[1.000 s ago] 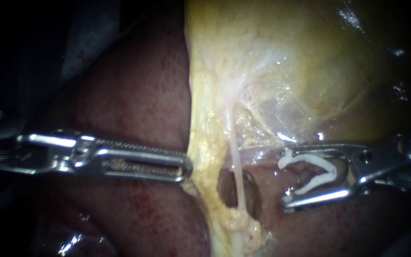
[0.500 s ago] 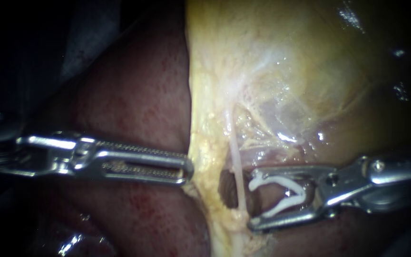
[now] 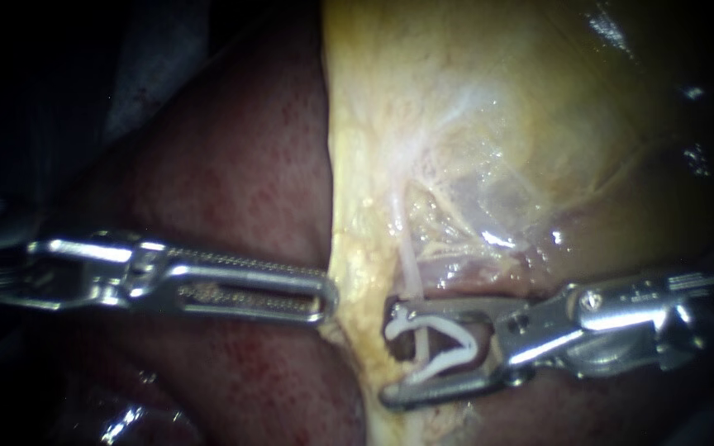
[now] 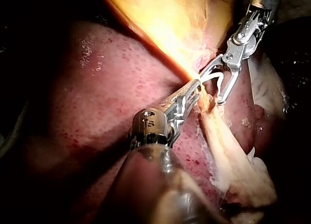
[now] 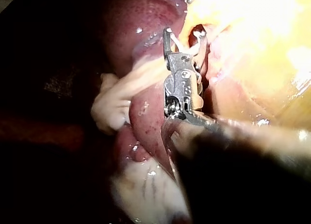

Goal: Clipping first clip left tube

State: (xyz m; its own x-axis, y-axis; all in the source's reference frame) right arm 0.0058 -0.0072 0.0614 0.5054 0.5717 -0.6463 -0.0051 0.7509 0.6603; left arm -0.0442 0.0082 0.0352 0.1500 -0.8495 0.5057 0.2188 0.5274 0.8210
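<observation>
Endoscope view: right instrument point(image 3: 388, 353) jaws are spread wide and carry the white clip point(image 3: 448, 329) between them, one leg against each jaw. Thin pale tube point(image 3: 407, 264) runs down from the yellow gallbladder point(image 3: 497, 107) and passes between the clip's legs; clip legs stand apart around it. Left instrument point(image 3: 324, 296) jaws lie together, tip gripping the yellow tissue edge beside the liver point(image 3: 241, 165), near the tube.

The left instrument point(image 3: 324, 299) and right instrument point(image 3: 388, 353) were bright polished metal, the clip point(image 3: 444, 329) smooth white plastic, the liver point(image 3: 241, 165) and gallbladder point(image 3: 489, 99) wet and glossy
</observation>
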